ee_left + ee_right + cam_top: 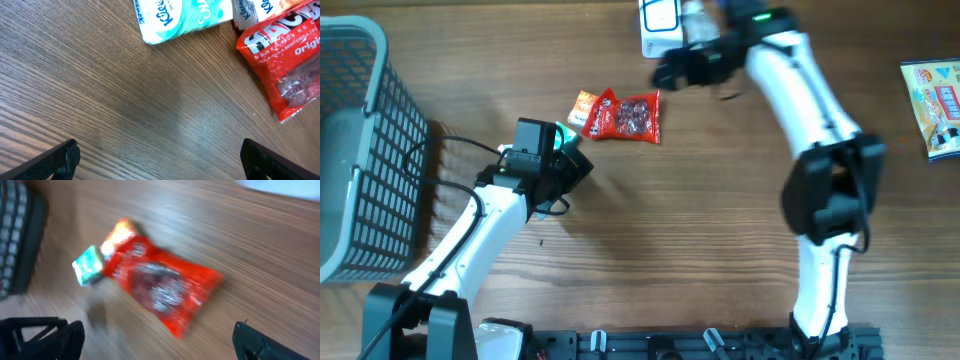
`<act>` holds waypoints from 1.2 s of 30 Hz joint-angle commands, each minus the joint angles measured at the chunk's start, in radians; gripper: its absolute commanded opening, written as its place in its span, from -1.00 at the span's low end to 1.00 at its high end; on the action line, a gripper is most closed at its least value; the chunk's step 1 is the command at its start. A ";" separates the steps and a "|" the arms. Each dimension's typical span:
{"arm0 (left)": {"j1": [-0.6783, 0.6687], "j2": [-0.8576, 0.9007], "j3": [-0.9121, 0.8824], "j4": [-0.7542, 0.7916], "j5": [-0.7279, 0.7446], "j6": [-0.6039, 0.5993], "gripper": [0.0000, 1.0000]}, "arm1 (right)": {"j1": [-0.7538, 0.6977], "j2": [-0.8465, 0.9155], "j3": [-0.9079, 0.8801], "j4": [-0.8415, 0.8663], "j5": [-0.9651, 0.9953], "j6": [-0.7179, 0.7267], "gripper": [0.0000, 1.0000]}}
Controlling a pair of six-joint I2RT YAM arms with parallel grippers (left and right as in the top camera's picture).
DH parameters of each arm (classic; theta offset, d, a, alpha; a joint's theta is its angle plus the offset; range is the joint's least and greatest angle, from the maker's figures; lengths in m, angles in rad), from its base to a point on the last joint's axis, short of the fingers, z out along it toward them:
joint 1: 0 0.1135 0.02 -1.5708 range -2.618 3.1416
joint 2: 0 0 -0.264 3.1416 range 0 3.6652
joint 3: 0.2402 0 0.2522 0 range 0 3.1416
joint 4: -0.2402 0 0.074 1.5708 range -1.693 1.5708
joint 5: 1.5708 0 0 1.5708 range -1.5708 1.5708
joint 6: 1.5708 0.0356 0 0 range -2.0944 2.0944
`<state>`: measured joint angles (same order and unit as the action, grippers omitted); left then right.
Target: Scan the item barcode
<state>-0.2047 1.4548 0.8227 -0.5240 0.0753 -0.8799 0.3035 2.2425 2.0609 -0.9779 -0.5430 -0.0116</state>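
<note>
A red candy bag lies flat on the wooden table, with a small orange packet touching its left end. Seen from the left wrist, the red bag sits at the top right beside a teal-and-white Kleenex tissue pack. My left gripper stands open just below and left of these, with only bare wood between its fingers. My right gripper hovers open and empty above and right of the bag. Its view is blurred and shows the red bag and the teal pack.
A grey plastic basket stands at the left edge. A white and blue object lies at the top, partly under the right arm. A colourful packet lies at the far right edge.
</note>
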 commanded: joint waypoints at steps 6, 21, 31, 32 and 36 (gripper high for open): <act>0.000 -0.005 -0.004 -0.001 -0.010 0.009 1.00 | 0.229 0.110 -0.010 0.244 0.383 0.161 0.47; 0.000 -0.005 -0.003 -0.001 -0.010 0.009 1.00 | 0.219 0.185 -0.010 -0.088 0.491 0.219 -0.23; 0.000 -0.005 -0.004 -0.001 -0.010 0.008 1.00 | 0.204 -0.053 -0.010 -0.284 0.343 0.179 -0.04; 0.000 -0.005 -0.004 -0.001 -0.010 0.009 1.00 | 0.211 -0.047 -0.022 -0.292 0.311 0.164 -0.21; 0.000 -0.005 -0.004 -0.001 -0.010 0.008 1.00 | 0.249 -0.047 -0.216 -0.151 0.198 0.169 -0.49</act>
<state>-0.2047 1.4548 0.8227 -0.5247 0.0757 -0.8799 0.5274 2.1849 1.9453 -1.1896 -0.2256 0.1673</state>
